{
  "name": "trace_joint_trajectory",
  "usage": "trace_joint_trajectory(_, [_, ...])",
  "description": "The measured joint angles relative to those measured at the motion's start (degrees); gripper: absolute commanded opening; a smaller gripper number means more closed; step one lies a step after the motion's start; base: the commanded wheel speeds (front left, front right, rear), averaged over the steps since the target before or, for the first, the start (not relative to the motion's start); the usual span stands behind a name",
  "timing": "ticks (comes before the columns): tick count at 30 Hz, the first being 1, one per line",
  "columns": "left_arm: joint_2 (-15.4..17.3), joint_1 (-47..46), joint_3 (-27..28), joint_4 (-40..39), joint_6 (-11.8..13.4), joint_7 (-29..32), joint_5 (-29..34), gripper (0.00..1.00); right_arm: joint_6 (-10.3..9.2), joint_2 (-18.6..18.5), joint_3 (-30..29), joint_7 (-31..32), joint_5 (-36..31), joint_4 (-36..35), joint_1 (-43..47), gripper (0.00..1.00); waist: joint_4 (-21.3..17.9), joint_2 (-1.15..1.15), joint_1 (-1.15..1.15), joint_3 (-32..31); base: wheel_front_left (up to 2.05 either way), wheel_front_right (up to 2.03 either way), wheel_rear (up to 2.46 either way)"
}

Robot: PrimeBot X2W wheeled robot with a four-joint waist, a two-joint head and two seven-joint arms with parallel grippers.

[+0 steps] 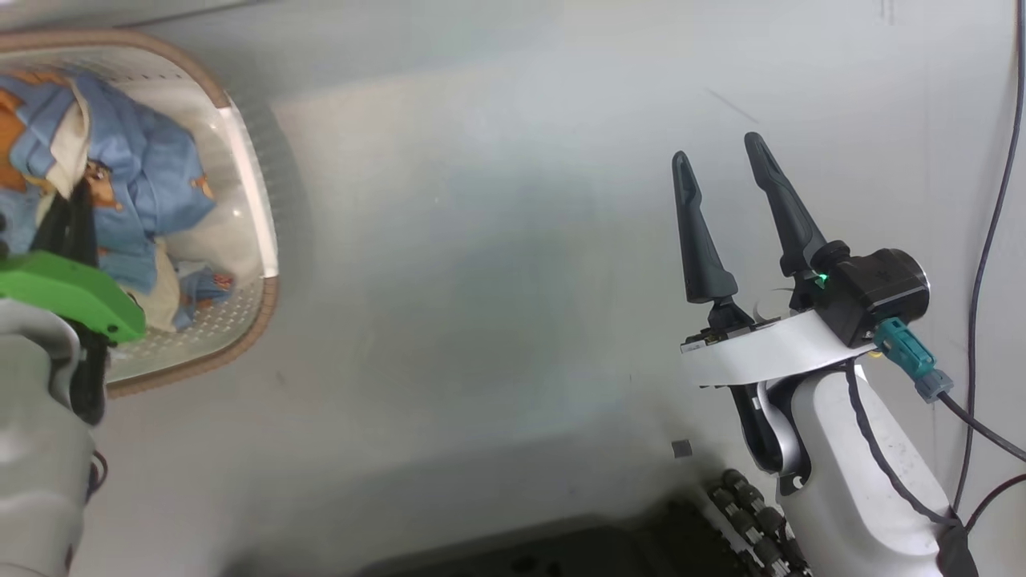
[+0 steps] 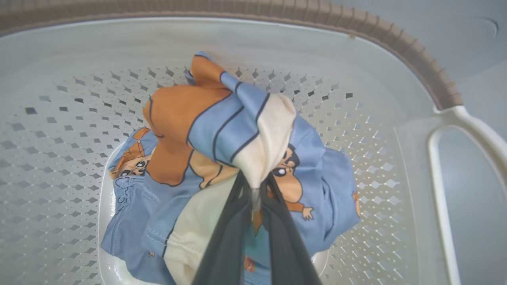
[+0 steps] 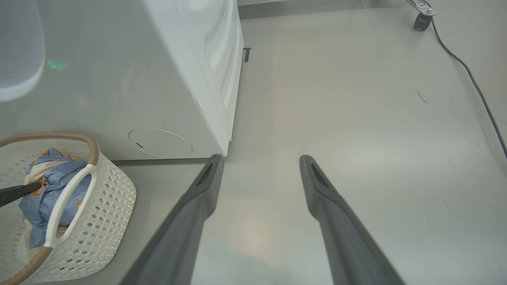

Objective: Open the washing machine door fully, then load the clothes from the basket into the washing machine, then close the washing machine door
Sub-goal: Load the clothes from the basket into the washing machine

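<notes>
Head view: basket (image 1: 255,200) at upper left of frame, standing on grey floor (image 1: 481,280). Clothes (image 1: 152,172) bundled inside it, blue print with a beige part. Left gripper (image 1: 72,216) reaches into the bundle at the left edge; its jaw state cannot be read from this angle. Right gripper (image 1: 717,152) at centre right over bare floor, well apart from the basket, fingers spread with nothing between them. Black cable (image 1: 990,240) along the right edge.

Left wrist view: two dark fingers (image 2: 233,221) nearly together at lower centre, pinching a beige-and-blue fold of the clothes. Rest of the bundle sits low in the perforated basket.

Right wrist view: own fingers wide apart, empty, floor beyond. White washing machine (image 3: 206,59) from upper left to centre, round cover (image 3: 160,141) low on its panel. Basket at lower left, near the machine, clothes inside, one left finger touching them.
</notes>
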Motion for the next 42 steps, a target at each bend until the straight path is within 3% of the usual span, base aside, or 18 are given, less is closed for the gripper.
trace_joint_trajectory(13, [-2.3,7.3,0.5,-2.5,0.0,-1.1,-2.9,0.0,1.64,-0.1,-2.8,0.0,0.0,3.8,0.4,1.0,2.9,0.0,0.0,-9.5,0.0,0.0,0.0])
trace_joint_trajectory(21, [-2.6,11.1,5.4,-11.3,0.0,-1.1,-2.7,0.0,2.68,-0.5,-4.5,0.0,0.0,5.7,2.4,1.0,4.7,0.0,0.0,-16.0,0.0,0.0,0.0])
trace_joint_trajectory(42, [-5.2,29.3,15.0,-25.3,0.0,-1.1,2.2,0.0,6.08,-0.5,-7.1,0.0,0.6,11.4,10.1,1.0,7.8,0.0,0.0,-34.2,0.0,0.0,0.0])
